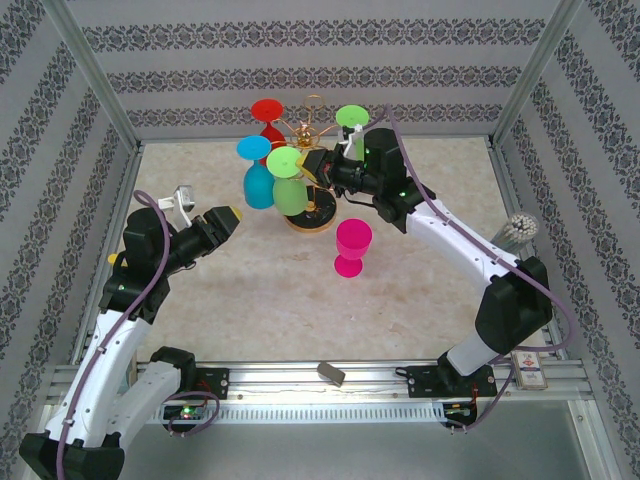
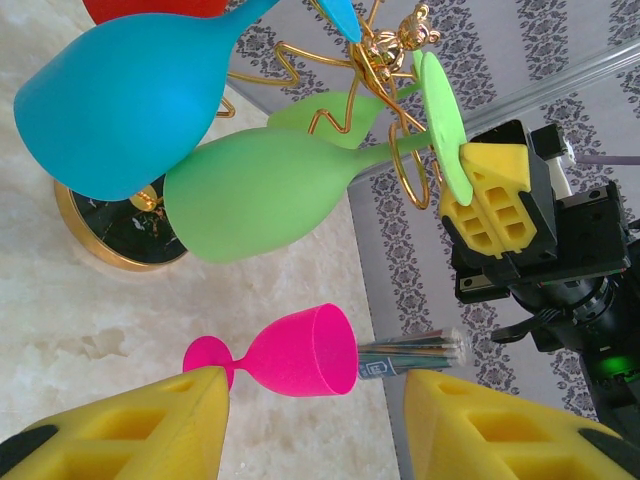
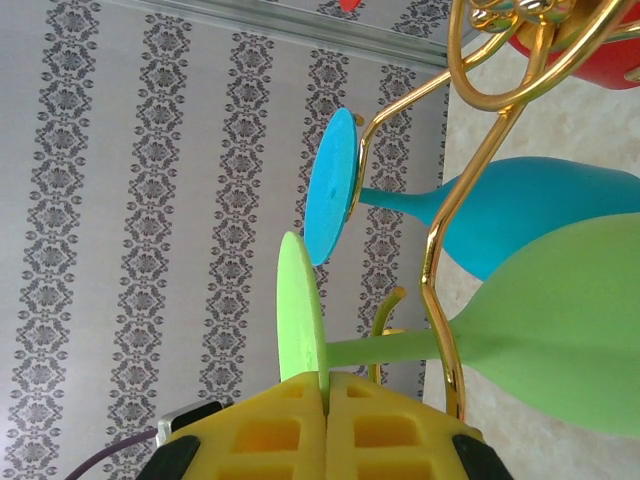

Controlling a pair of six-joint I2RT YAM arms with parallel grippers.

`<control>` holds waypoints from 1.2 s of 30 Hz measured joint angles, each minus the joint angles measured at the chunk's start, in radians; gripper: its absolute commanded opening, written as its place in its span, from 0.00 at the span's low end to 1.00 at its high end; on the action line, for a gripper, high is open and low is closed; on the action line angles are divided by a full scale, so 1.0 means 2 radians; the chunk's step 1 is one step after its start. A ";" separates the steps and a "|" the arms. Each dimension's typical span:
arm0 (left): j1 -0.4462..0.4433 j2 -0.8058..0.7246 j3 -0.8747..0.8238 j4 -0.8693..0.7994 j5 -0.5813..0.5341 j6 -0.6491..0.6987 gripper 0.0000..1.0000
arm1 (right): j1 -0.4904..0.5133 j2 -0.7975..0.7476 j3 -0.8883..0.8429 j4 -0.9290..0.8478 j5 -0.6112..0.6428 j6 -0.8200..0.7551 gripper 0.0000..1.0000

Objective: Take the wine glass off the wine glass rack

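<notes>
The wine glass rack [image 1: 312, 130] is a gold wire tree on a round black base [image 1: 312, 218] at the back middle of the table. Red [image 1: 268, 112], blue [image 1: 258, 185] and green glasses hang upside down from its arms. My right gripper [image 1: 308, 165] is shut on the rim of the foot [image 3: 300, 310] of the front green wine glass [image 1: 290, 192]; that glass's stem still lies in the gold wire [image 3: 435, 290]. Well to the left of the rack, my left gripper [image 1: 226, 220] is open, with nothing between its yellow fingers [image 2: 140, 430].
A pink glass [image 1: 352, 247] stands upright on the table in front of the rack. A holder of thin sticks [image 1: 517, 230] stands at the right edge. A small grey block [image 1: 330, 373] lies on the front rail. Patterned walls close in the back and sides.
</notes>
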 measured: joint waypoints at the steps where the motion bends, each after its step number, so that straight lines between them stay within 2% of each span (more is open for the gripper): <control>1: 0.000 0.000 0.000 0.000 0.000 0.000 0.50 | -0.001 0.000 0.000 0.000 0.000 0.000 0.00; 36: 0.000 0.000 0.000 -0.006 0.000 0.000 0.50 | -0.023 0.002 0.000 0.014 0.010 0.010 0.00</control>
